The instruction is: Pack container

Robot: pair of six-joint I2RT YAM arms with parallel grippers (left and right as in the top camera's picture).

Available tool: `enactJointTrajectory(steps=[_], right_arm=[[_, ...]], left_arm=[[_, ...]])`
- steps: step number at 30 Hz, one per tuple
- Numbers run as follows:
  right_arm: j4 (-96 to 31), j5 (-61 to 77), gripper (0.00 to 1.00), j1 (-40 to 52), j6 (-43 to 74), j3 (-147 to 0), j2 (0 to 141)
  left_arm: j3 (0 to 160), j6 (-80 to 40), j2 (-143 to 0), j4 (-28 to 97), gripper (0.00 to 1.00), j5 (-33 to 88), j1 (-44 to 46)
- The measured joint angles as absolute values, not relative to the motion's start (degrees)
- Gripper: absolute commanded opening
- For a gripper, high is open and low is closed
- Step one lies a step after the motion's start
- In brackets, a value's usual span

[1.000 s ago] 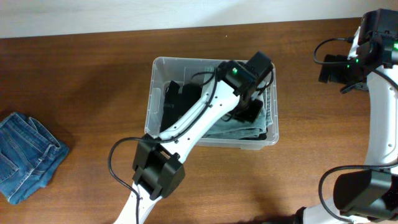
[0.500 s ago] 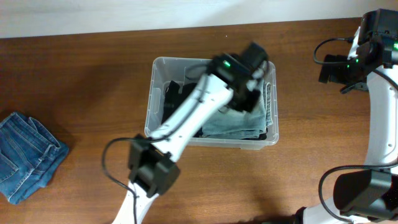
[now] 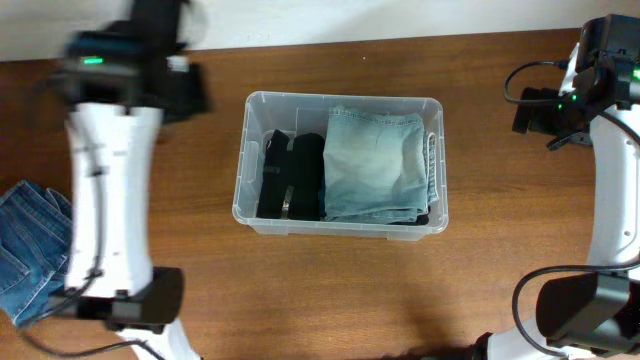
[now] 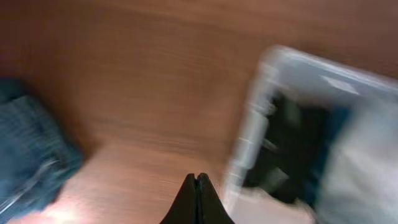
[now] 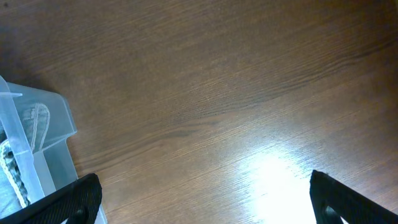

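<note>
The brown wooden desk [image 3: 480,270] fills the overhead view. The left arm [image 3: 105,190] runs up the left side of it, blurred, its upper end near the far edge and well apart from the container. The right arm [image 3: 615,170] stands along the right edge, its wrist to the right of the container's far right corner.

The container [image 3: 342,228] sits upright in the middle of the desk, between the two arms. A folded light-blue denim piece [image 3: 372,165] fills its right half and lies on top. Black clothes [image 3: 290,175] lie beside it in the left half. Blue jeans [image 3: 30,255] lie bunched on the desk at the left edge, well apart from the container and partly behind the left arm.

The left pincer [image 4: 196,186] is fully closed, its two dark fingers pressed together with nothing between them. In its blurred wrist view it hangs over bare desk, with the jeans to one side and the container's wall to the other, touching neither.

The right pincer [image 5: 204,180] is spread wide and holds nothing. Its fingers [image 5: 68,202] show only at the bottom corners of its wrist view. Bare desk lies under it, and the container's corner shows at the left edge, clear of the fingers.
</note>
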State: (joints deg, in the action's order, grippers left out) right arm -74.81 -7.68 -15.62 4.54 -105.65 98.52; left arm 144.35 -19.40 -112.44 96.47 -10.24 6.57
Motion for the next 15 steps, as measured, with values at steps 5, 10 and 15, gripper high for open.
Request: enactJointTrajectory(steps=[5, 10, 15], right_arm=[[-74.8, -7.7, 0.99, -15.6, 4.5, -105.6, 98.5], [-74.8, -7.7, 0.99, -15.6, 4.5, -105.6, 98.5], [-74.8, -7.7, 0.99, -15.6, 4.5, -105.6, 98.5]], left_arm=[[143.7, -20.2, -112.4, 96.5, 0.01, -11.8, -6.9], [141.4, -20.5, -112.4, 96.5, 0.01, -12.3, -17.6], [136.8, -20.6, -112.4, 96.4, 0.08, -12.3, -28.3]])
